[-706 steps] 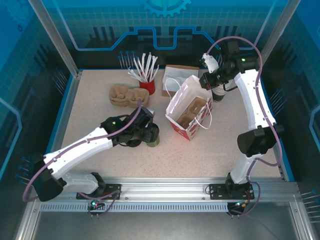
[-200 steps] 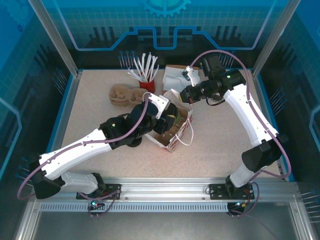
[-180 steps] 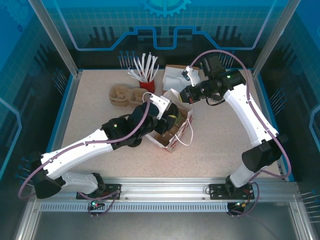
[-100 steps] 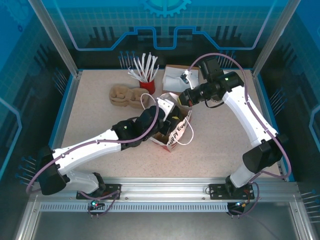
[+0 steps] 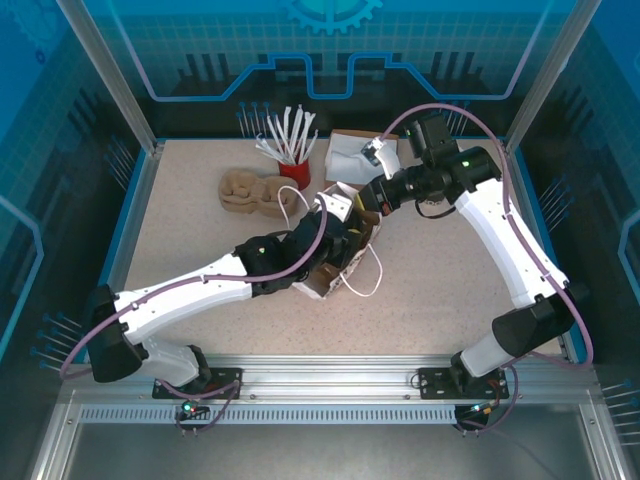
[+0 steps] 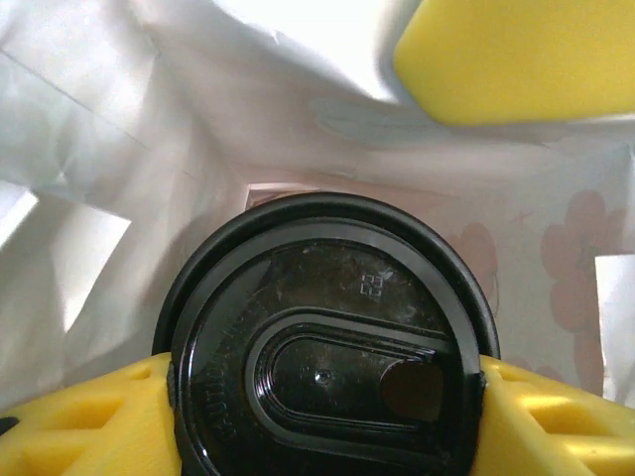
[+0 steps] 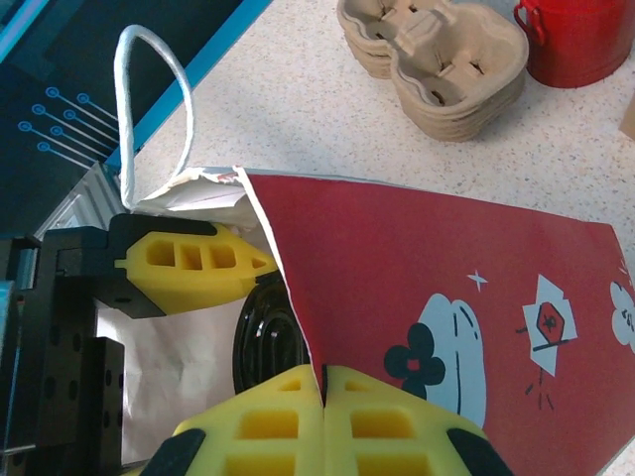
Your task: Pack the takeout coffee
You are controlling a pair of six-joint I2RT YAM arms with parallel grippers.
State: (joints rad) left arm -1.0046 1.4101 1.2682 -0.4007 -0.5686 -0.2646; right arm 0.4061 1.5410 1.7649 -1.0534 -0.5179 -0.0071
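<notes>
1. My left pincer (image 6: pixel 322 421) is pinching the coffee cup (image 6: pixel 322 327), with one yellow finger on each side just below its black lid.
2. The white inside of the paper bag (image 6: pixel 149 149) surrounds the cup on all sides. A few seconds ago I held this cup over the table, outside the bag; now it is well inside the bag's mouth.
3. My right pincer (image 7: pixel 324 397) is pressed together on the bag's rim and holds the mouth open. Earlier it was already at the bag's rim.
4. The bag stood upright then; now it leans over toward my left arm. In the last half second my left arm has reached deeper into it.
5. I judge the packing to be partway done: the cup is in the bag but I have not let it go. I cannot tell whether its base touches the bag's floor.
6. What is left, as I see it, is to set the cup down, open my fingers and draw back without dragging the bag.
7. Farther out, the cardboard cup carriers (image 5: pixel 250 190) and the red pot of stirrers (image 5: pixel 294 173) sit well apart from the bag.
</notes>
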